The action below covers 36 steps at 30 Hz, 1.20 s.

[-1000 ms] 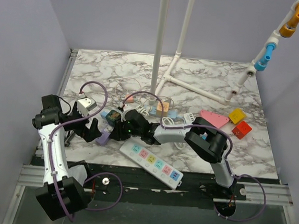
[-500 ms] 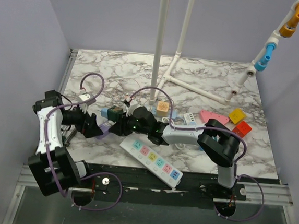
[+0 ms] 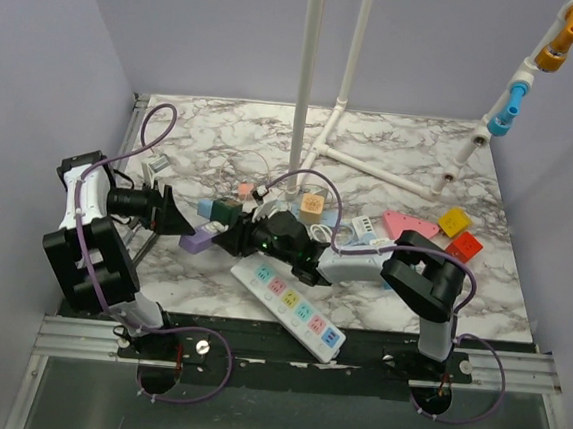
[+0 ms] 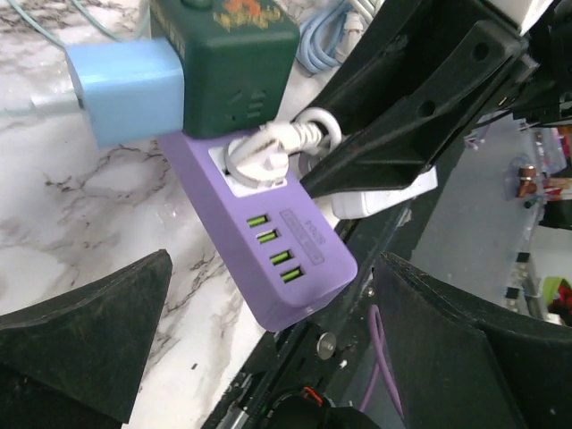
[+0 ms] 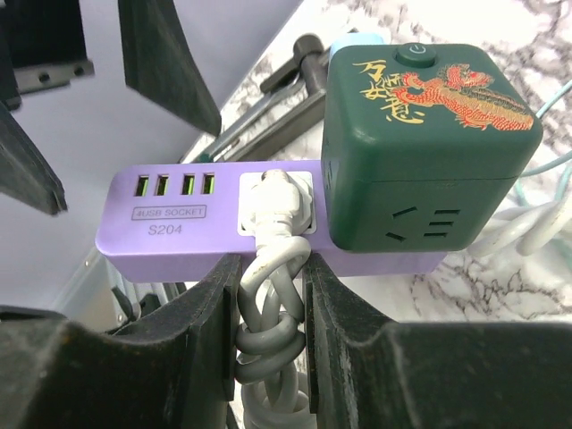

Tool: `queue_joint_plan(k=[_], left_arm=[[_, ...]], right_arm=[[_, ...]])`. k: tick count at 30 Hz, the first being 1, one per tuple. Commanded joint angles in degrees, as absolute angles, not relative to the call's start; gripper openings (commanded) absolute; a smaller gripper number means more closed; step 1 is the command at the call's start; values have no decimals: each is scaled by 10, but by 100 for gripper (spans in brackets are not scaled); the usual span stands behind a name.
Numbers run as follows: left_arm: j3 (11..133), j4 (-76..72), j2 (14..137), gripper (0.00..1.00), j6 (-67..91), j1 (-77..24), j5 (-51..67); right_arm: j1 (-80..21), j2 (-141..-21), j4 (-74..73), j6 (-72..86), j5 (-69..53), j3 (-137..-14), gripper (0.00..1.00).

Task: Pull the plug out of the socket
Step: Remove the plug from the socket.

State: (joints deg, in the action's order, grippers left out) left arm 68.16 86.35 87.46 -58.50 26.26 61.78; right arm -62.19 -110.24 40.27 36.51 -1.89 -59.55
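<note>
A purple socket strip (image 3: 196, 237) is held up above the left-middle of the table with a white plug (image 5: 277, 204) seated in it. A green cube adapter (image 5: 420, 152) with a blue adapter (image 4: 125, 89) is plugged in beside it. My right gripper (image 5: 273, 295) is shut on the plug's coiled white cord just below the plug, fingers against the strip's edge; in the top view it sits by the strip (image 3: 242, 239). My left gripper (image 4: 277, 357) is open, and the strip's (image 4: 268, 241) USB end lies between its fingers without touching; in the top view it is left of the strip (image 3: 171, 219).
A white power strip (image 3: 288, 310) lies at the table's near edge. A wooden cube (image 3: 311, 205), white charger (image 3: 363, 225), pink triangle (image 3: 411, 226), yellow block (image 3: 454, 221) and red block (image 3: 462, 248) lie to the right. White pipe posts (image 3: 309, 76) stand behind.
My left arm has swung back and left, and its gripper now faces the strip's end from the left. The right gripper, strip and green cube have risen and shifted slightly away.
</note>
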Motion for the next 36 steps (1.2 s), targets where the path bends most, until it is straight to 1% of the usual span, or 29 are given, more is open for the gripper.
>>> queue_joint_plan(k=[1,9,18,26,33,36], left_arm=[[692,900,900,98,-596,265,635],[702,908,920,98,-598,266,613],[723,909,936,98,-579,267,663],[687,895,940,99,-570,265,656],[681,832,919,99,-496,266,626],[692,795,910,99,-421,266,616]], right_arm=[[-605,-1080,540,370,47,-612,1],[-603,-1118,548,355,69,-647,1],[-604,-1160,541,358,48,-672,1],[-605,-1173,542,362,57,-689,1],[-605,-1158,539,337,103,-682,1],[-605,-1151,543,332,116,-677,1]])
